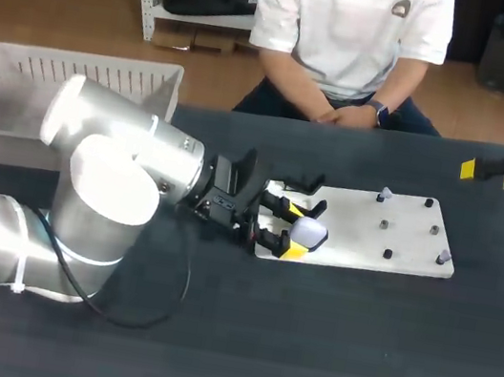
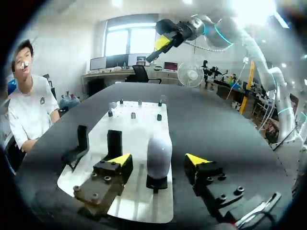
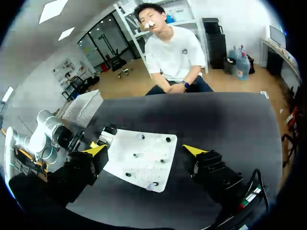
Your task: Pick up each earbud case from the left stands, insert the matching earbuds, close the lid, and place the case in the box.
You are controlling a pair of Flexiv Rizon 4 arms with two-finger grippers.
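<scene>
Left gripper (image 1: 294, 230), jaws released, straddles the upright earbud case (image 2: 159, 153) on its stand (image 2: 157, 182), evidently aligned for grasping. Right gripper (image 3: 145, 150), likewise released, hangs clear, far right.

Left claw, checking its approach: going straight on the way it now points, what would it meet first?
Probably the white earbud case, upright on its stand directly ahead, in line with the gap between the open fingers of the left claw; how near is unclear.

Case (image 1: 308, 234) on left stand (image 2: 157, 182) of plate (image 1: 398, 242), within left gripper (image 1: 295, 231); box (image 1: 20, 72) left.
</scene>
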